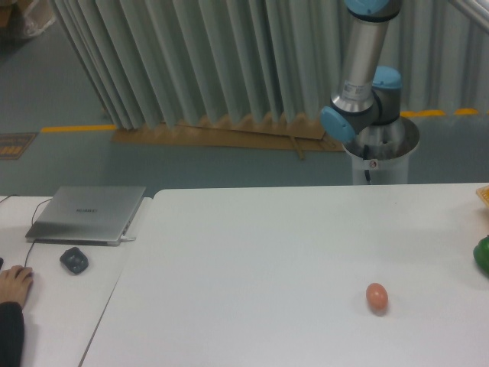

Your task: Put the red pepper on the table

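No red pepper anywhere in view: neither on the table (252, 252) nor beside the other produce. No gripper in view either; only the base and lower joints of the UR5e arm (365, 92), rising out of the top edge behind the far side of the table. So no telling how far apart the fingers stand, nor whether the pepper hangs between them above the frame.

On the white tabletop, toward the near right: an orange-brown egg (377, 297), lying alone. At the right edge, cut off by the frame: a glossy green vegetable (482, 256), and just behind it a sliver of something yellow-orange (484, 195), too little showing to name. To the left, on a separate narrower desk (53, 306): a closed laptop (86, 215), a dark mouse (74, 261), and a person's hand (15, 284) resting near the edge.

Risks, as judgement only: a rounded, glossy pepper let go from too high, likely to roll, toward the egg or off the near edge. A descent too close to the egg, likely to knock it. With the hand so near, a wide swing leftward best avoided.
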`<state>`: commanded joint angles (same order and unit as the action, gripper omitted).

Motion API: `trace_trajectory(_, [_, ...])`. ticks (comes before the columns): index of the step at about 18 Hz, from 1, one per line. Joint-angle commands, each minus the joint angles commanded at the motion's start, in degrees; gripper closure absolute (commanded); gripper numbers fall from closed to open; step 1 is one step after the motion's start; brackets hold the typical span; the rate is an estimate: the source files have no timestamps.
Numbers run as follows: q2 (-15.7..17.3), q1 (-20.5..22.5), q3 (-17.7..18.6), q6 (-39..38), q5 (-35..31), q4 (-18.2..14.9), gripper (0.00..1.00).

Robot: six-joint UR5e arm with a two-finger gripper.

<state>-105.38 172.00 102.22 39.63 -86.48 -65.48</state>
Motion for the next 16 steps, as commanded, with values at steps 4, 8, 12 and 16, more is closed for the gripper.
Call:
trace_trajectory(4, [0.4, 0.0, -0.1, 0.9, -0.1, -0.3, 0.41])
trace_trajectory(8, [0.6, -0.3, -1.5, 0.9, -0.1, -2.6, 0.48])
trace_trajectory(12, [0.7, -0.4, -2.5, 0.9, -0.1, -3.3, 0.48])
trace_trajectory(16, [0.8, -0.4, -5.7, 0.9, -0.1, -7.4, 0.48])
